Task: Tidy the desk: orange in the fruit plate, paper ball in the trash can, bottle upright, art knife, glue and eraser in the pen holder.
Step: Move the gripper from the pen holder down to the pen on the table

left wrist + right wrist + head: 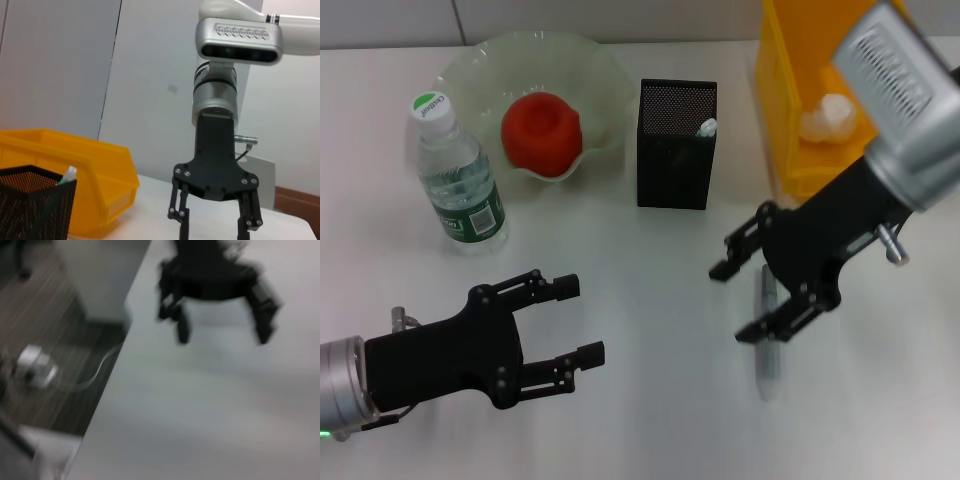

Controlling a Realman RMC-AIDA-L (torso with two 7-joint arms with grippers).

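Note:
The orange (pixel 542 133) lies in the pale-green fruit plate (pixel 600 75) at the back. The bottle (pixel 457 178) stands upright to its left. The black mesh pen holder (pixel 676 150) holds a white-tipped stick (pixel 706 127); it also shows in the left wrist view (pixel 35 207). The paper ball (pixel 828 118) lies in the yellow trash can (pixel 782 100). A grey art knife (pixel 767 365) lies on the table. My right gripper (pixel 735 302) is open just above the knife's far end. My left gripper (pixel 582 320) is open and empty at the front left. The eraser is out of view.
The left wrist view shows the right gripper (pixel 214 225) and the trash can (pixel 95 170) beside the pen holder. The right wrist view shows the table's edge (pixel 117 370) with floor beyond and the left gripper (pixel 222 332) farther off.

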